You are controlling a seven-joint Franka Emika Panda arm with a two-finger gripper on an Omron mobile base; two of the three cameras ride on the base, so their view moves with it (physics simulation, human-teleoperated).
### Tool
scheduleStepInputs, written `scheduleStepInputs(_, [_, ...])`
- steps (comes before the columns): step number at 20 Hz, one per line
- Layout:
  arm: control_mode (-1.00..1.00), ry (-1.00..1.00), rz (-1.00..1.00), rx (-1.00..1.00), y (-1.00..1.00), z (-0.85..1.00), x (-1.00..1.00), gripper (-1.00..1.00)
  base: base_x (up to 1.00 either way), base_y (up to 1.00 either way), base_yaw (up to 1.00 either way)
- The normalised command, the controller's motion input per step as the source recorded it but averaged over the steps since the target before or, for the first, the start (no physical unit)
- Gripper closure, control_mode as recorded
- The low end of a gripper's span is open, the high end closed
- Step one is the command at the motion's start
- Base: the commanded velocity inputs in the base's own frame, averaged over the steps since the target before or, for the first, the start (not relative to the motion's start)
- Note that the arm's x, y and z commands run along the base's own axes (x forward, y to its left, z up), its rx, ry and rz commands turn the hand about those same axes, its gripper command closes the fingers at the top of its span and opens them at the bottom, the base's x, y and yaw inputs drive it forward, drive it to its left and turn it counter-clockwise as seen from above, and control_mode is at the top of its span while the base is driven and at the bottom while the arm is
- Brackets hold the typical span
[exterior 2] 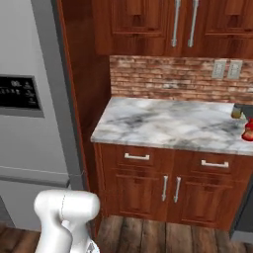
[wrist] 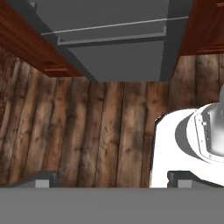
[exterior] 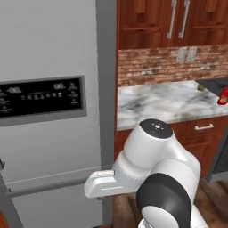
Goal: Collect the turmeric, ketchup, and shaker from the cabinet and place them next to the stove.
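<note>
The ketchup (exterior: 223, 96), a red bottle, stands at the right end of the marble counter beside the black stove (exterior: 216, 83). It also appears in the right base view as the ketchup (exterior 2: 248, 129). Just behind it is the small brown turmeric (exterior: 201, 87), the same turmeric (exterior 2: 236, 112) sitting against the stove (exterior 2: 245, 106). My gripper (wrist: 113, 180) points down at the wooden floor in front of the fridge base. It is open, with nothing between its fingertips (wrist: 43, 180). The shaker is out of view. I cannot tell whether any wood in view is the cabinet.
A grey fridge (exterior: 49, 58) with a black panel fills the left. The marble counter (exterior 2: 163, 123) over drawers and doors runs right of it, with wall cupboards (exterior 2: 183, 24) above. Reddish-brown wood (wrist: 26, 43) flanks the fridge base (wrist: 118, 52). My arm (exterior: 156, 173) is folded low.
</note>
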Motion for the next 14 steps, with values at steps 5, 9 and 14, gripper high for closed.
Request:
scheduleStepInputs(5, [1.00, 0.00, 0.00, 0.00, 0.00, 0.00, 0.00, -1.00, 0.00, 1.00, -0.08])
scheduleStepInputs(9, [1.00, 0.00, 0.00, 0.00, 0.00, 0.00, 0.00, -1.00, 0.00, 0.98, -0.06])
scheduleStepInputs(14, [1.00, 0.00, 0.00, 0.00, 0.00, 0.00, 0.00, -1.00, 0.00, 0.94, -0.06])
